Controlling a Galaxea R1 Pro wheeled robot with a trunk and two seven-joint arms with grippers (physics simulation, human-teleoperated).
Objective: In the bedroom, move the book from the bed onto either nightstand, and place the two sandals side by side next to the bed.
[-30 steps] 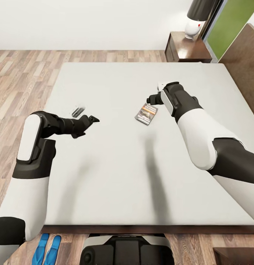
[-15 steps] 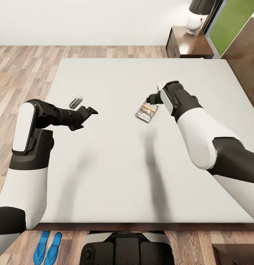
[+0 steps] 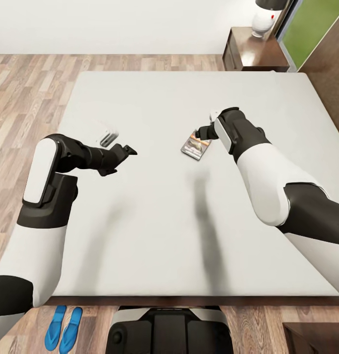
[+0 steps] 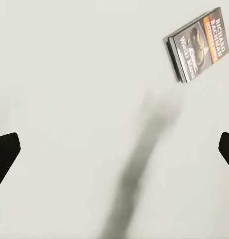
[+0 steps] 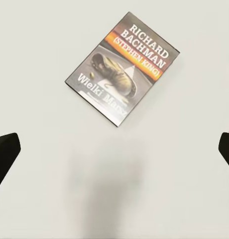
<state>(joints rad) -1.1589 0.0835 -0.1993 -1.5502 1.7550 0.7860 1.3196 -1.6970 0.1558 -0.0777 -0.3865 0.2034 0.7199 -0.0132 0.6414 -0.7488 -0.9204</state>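
Book (image 3: 195,146) is seen flat on bed (image 3: 155,221); both grippers' fingers are spread (nothing held); sandals (image 3: 63,327) on floor.

You can see a lamp (image 3: 264,20) with a black shade and a white base at the far right of the head view. Just to the right of the lamp stands a dark-framed window (image 3: 314,27), and green shows behind it. A plain white wall (image 3: 115,24) runs to the left of the lamp. In front of this wall lies a brown plank floor (image 3: 22,98). Well apart from the lamp, to its left and nearer to you, there is a small pale ridged thing (image 3: 108,135); it is blurred, so I cannot tell what it is. Far from the lamp, at the near right corner, you see the edge of a dark wooden piece of furniture (image 3: 314,339).
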